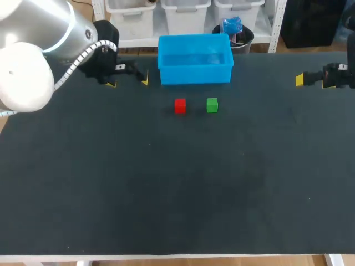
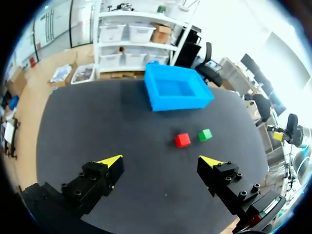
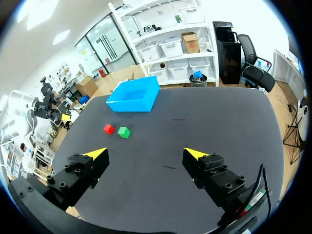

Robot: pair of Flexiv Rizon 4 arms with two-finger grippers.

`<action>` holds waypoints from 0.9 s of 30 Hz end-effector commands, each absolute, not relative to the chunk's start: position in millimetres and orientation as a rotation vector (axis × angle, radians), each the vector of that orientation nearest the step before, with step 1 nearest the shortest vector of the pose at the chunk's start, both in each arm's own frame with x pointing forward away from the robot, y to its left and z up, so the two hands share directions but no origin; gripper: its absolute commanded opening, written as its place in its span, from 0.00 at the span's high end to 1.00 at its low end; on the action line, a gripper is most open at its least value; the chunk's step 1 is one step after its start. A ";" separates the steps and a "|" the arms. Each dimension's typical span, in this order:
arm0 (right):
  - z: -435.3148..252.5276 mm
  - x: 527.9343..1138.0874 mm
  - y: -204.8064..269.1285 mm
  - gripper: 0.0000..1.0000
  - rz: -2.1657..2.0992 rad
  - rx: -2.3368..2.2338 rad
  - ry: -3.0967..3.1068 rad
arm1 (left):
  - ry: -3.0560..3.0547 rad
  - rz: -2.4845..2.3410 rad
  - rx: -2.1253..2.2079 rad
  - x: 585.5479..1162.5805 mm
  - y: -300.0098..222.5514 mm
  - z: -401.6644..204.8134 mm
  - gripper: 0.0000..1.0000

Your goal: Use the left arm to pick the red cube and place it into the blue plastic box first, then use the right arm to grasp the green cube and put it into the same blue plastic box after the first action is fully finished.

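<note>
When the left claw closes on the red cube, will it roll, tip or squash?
The red cube has flat faces, so it probably won't roll. It looks small and solid, likely light and stiff. The green cube sits close beside it, so the open left claw might nudge that.

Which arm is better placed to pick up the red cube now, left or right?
Left. The left gripper, open, is nearer the red cube, which lies on its side of the green cube. The right gripper is farther off, and the green cube stands in between.
</note>
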State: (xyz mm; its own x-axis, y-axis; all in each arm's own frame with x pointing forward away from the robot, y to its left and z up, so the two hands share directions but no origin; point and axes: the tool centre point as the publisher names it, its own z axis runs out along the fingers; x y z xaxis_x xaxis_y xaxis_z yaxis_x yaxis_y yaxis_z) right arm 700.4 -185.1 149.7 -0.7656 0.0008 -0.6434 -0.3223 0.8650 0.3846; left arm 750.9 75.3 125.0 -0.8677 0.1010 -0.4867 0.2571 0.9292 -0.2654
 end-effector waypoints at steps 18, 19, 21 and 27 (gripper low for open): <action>149.7 700.3 -185.1 0.00 0.637 -0.232 2.373 | 2.740 -0.264 0.217 768.0 41.6 123.0 0.00; 149.7 700.3 -185.1 0.00 0.637 -0.232 2.373 | 2.742 -0.267 0.222 769.3 37.8 123.4 0.00; 149.7 700.3 -185.1 0.00 0.637 -0.232 2.373 | 2.763 -0.236 0.220 772.1 31.0 123.4 0.00; 149.7 700.3 -185.1 0.00 0.637 -0.232 2.373 | 2.808 -0.197 0.211 778.8 13.7 118.0 0.00</action>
State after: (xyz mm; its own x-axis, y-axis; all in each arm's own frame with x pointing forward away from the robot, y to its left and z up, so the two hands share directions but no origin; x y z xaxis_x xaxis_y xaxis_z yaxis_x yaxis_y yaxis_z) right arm 700.4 -185.1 149.7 -0.7656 0.0008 -0.6433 -0.3223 0.8650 0.3846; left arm 766.5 25.6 120.6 -0.9223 0.1151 -0.3688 0.1903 0.9661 -0.1743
